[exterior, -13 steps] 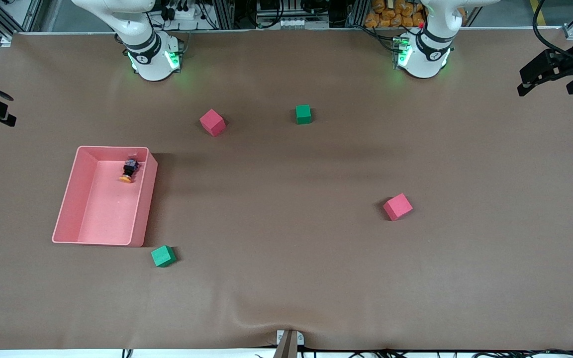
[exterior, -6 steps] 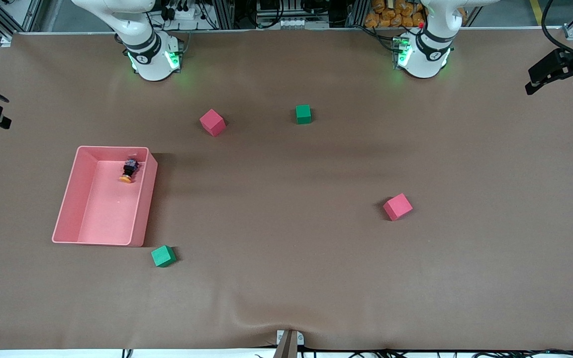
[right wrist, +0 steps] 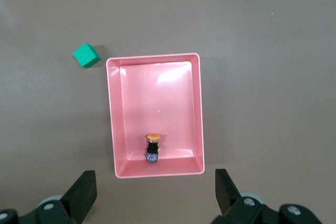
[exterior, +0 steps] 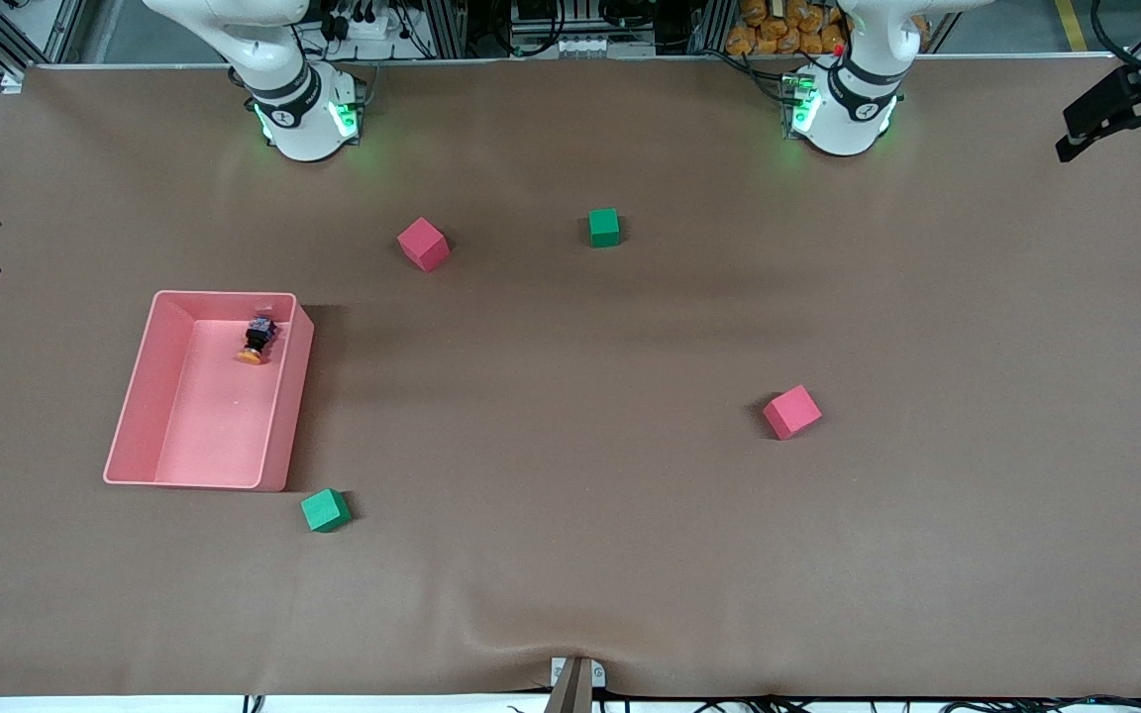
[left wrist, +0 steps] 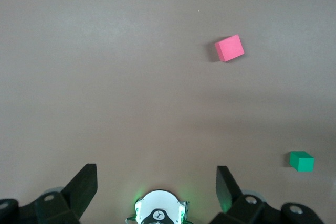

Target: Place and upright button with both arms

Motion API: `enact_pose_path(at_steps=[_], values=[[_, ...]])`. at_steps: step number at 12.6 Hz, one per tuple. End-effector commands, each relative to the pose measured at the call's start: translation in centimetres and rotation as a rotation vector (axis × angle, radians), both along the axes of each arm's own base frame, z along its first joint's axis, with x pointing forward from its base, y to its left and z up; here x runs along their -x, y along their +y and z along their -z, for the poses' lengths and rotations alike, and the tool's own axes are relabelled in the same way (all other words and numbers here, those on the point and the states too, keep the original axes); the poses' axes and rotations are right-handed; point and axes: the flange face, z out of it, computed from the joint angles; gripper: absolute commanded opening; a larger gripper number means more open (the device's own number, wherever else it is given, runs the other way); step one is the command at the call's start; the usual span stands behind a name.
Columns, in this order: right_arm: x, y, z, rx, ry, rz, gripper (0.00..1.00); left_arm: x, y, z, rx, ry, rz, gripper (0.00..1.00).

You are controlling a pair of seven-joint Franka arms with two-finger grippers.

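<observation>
button (exterior: pixel 256 340) orange cap, dark body, on side

Front camera overlooks all; both high wrist cameras face straight down.

Wide table under smooth brown matte covering (exterior: pixel 570 555), grey aluminium frame rails (exterior: pixel 452 25) along its edge, tangled black cables (exterior: pixel 372 20), even light.

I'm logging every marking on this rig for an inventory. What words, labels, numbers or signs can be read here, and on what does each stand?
No text can be read anywhere in these views.
Right arm's base: a small round dark mark, too small to read.
Left arm's base: the same kind of mark, too small to read.
Button, pink tray, the foam cubes: no lettering shows.
</observation>
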Motion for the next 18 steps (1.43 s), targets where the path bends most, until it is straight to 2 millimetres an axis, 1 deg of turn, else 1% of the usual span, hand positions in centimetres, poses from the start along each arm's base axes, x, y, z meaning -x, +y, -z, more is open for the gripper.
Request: enact_pose_path(at_steps=[1, 3, 5, 7, 8, 10, 13, 14, 15, 16, 18], values=[[-0.4, -0.7, 0.8, 0.013, 0.003, 0.001, 1.0, 0.2, 0.3, -0.4, -0.011, 0.002, 0.013, 1.0], [-0.2, -1.4, 1.0, 0.012, 0.009, 0.013, 1.0, 0.2, 0.4, -0.3, -0.011, 0.003, 0.011, 1.0], [-0.5, -1.5, 1.5, 0.013, 0.003, 0.015, 1.0, -1.1, 0.6, 0.9, -0.015, 0.005, 0.008, 1.0], [-0.9, -1.5, 2.2, 0.013, 0.006, 0.015, 1.0, -2.3, 1.0, 1.3, -0.013, -0.026, 0.001, 1.0], [-1.4, -1.4, 2.7, 0.013, 0.006, 0.013, 1.0, -2.8, 1.1, 1.2, -0.013, -0.052, -0.002, 1.0], [-1.6, -1.6, 3.2, 0.014, 0.011, 0.013, 1.0, -3.3, 1.2, 1.2, -0.011, -0.08, -0.005, 1.0], [-1.5, -1.4, 3.2, 0.014, 0.015, 0.008, 1.0, -4.0, 2.5, 1.3, -0.012, -0.112, -0.041, 1.0], [-1.5, -1.5, 3.9, 0.011, 0.032, 0.01, 1.0, -4.2, 2.7, 1.3, -0.012, -0.118, -0.047, 1.0], [-1.4, -1.5, 6.1, 0.005, 0.068, 0.01, 1.0, -4.3, 2.9, 1.3, -0.013, -0.123, -0.05, 1.0], [-1.4, -1.3, 9.0, -0.001, 0.104, 0.006, 1.0, -4.3, 3.4, 1.3, -0.02, -0.123, -0.06, 1.0], [-0.7, -0.6, 16.2, -0.013, 0.168, -0.003, 1.0, -4.2, 4.3, 1.2, -0.059, -0.123, -0.057, 1.0]])
